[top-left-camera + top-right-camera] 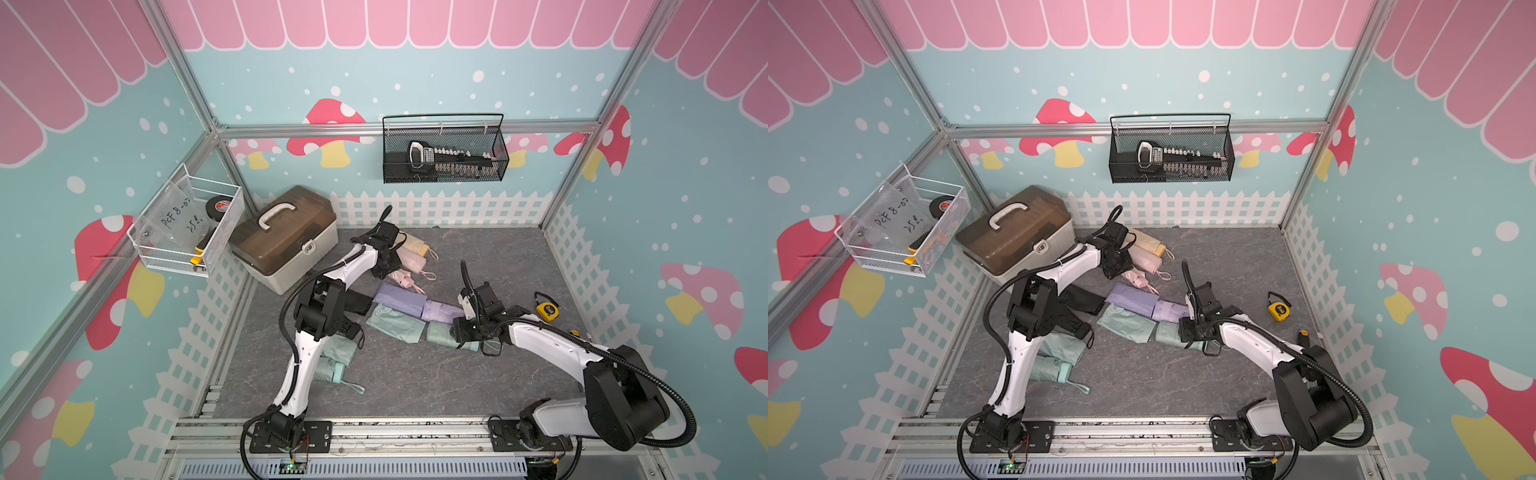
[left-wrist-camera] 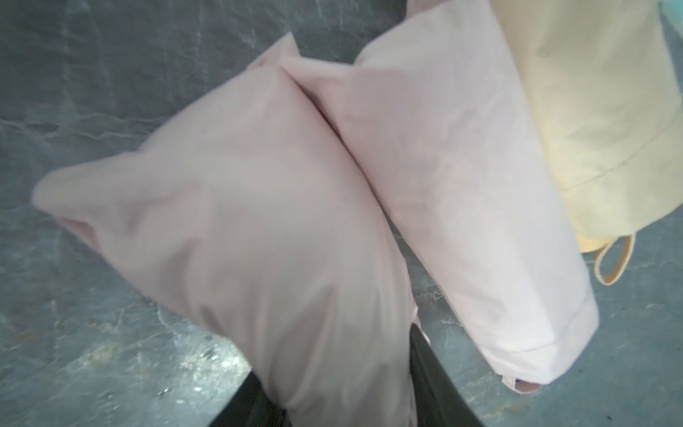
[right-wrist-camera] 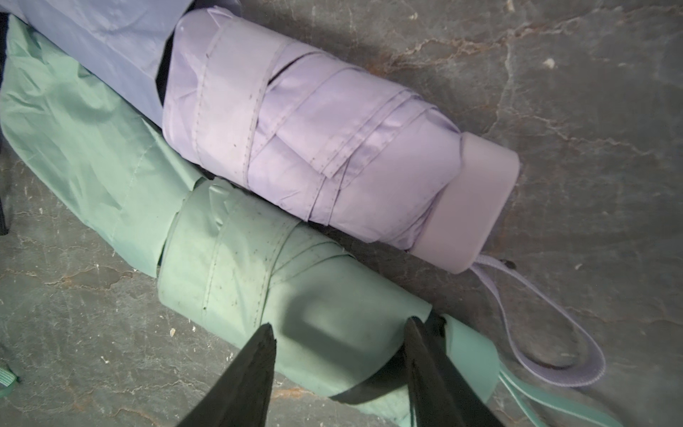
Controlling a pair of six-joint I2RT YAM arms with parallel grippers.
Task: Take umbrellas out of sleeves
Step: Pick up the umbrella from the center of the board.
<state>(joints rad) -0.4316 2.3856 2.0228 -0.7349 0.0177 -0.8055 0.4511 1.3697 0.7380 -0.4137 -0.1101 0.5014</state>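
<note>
Two mismatched hands: your right jaws are open over the mint umbrella (image 3: 240, 281), left jaws pinch the pink sleeve (image 2: 258, 222); the unpinned mint sleeve (image 3: 74, 148) beyond the right jaws may drag along.

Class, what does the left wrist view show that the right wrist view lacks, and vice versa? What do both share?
Left wrist only: a pink sleeve pinched in the left hand, a second pink sleeve, a cream sleeve.
Right wrist only: lilac umbrella, and mint umbrella under the right hand, both half out of sleeves.
Shared: grey tabletop.
</note>
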